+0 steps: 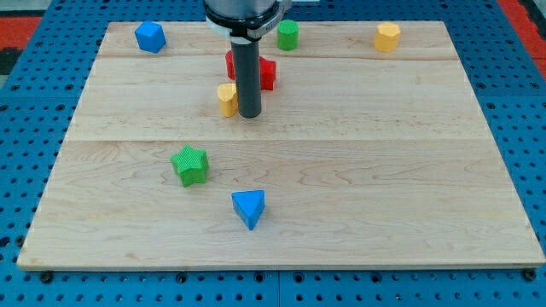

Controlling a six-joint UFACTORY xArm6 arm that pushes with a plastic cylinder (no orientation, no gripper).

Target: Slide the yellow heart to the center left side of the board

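The wooden board (341, 170) lies on a blue pegboard table (26, 128) and holds every block; no bin or tray appears. Going left to right: a blue block (150, 37), many-sided, sits at the far left corner of the board. Nearer and a little further right, a green star (189, 165) stands left of centre. The yellow heart (227, 99) lies on the far half of the board, somewhat left of the middle line. Only its left part shows, because the rod covers its right edge, so which way its point faces and how its long axis runs cannot be told. My tip (249, 115) rests on the board immediately to the right of the yellow heart, seemingly touching it, though the contact itself is hidden. The arm carries no claw, only this straight dark rod, so there is nothing to open or close. Just behind the rod, two red blocks are partly hidden, one on the left, its shape unclear, and a star on the right; they sit just beyond the heart, toward the far edge. In the near part of the board, a blue triangle (249, 207) lies with one corner pointing to the near edge. At the far edge a green cylinder (287, 35) stands right of the rod's housing, and a yellow block (387, 37), many-sided, sits well to the right along the same far edge.
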